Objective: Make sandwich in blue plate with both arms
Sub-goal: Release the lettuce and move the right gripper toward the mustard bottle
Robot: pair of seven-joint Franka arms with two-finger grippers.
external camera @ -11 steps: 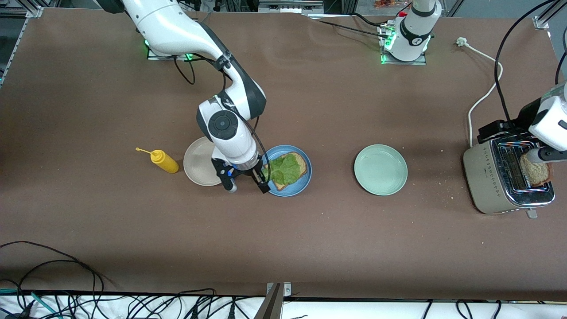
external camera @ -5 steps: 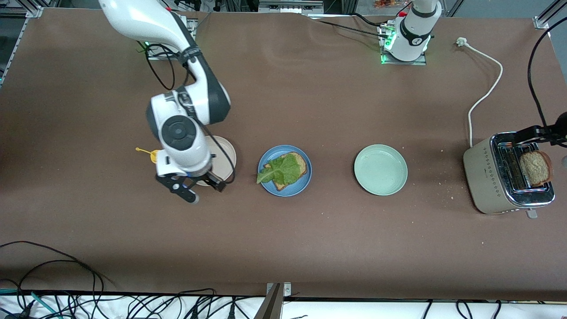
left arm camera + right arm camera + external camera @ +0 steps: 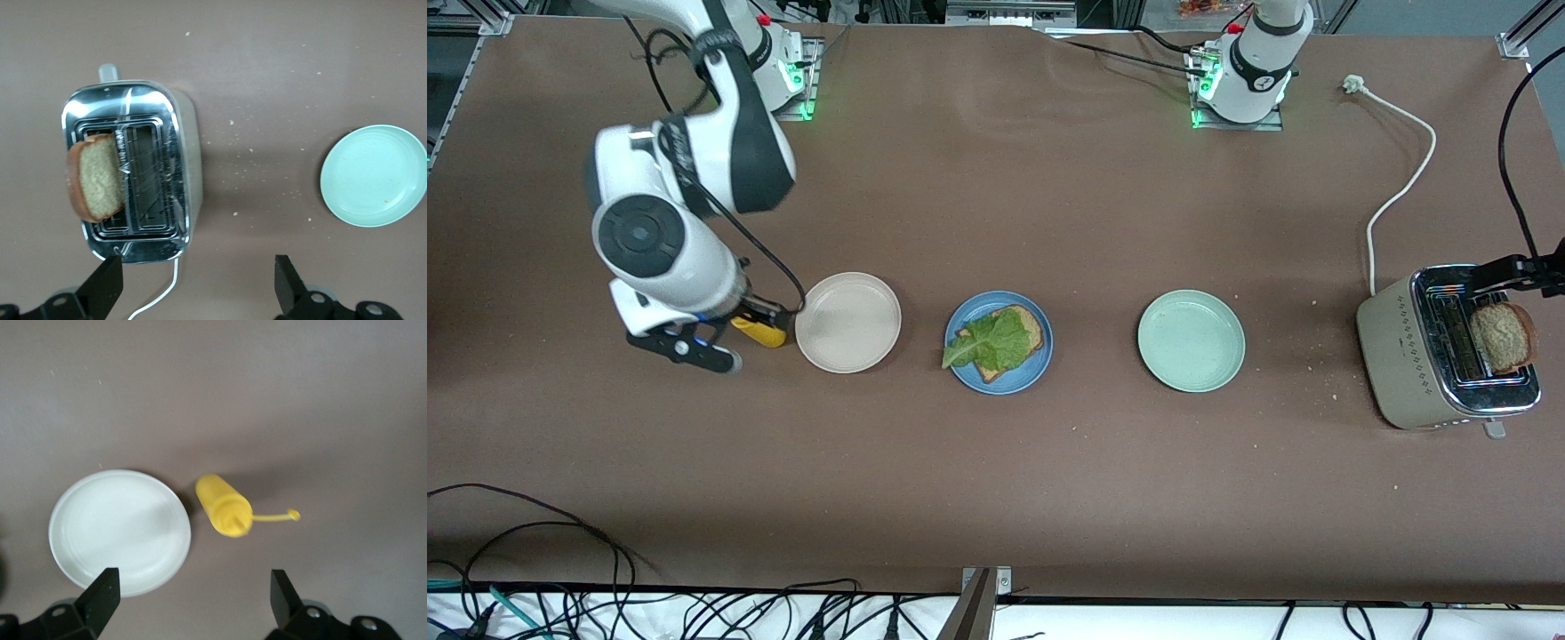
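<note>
lettuce-topped toast (image 3: 1003,340) on blue plate (image 3: 1040,364), between two plates

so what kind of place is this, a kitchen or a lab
Most likely a robotics lab staged as a kitchen: two arms bolted to a brown-covered table, loose cables along its edge, and props such as a toaster and plates.

Brown table (image 3: 996,489) carries plates, bottle, toaster.

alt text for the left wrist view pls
Seen from above, the open left gripper hangs over a silver toaster with one slice of toast sticking out of a slot. An empty pale green plate sits beside it on the brown table.
</note>
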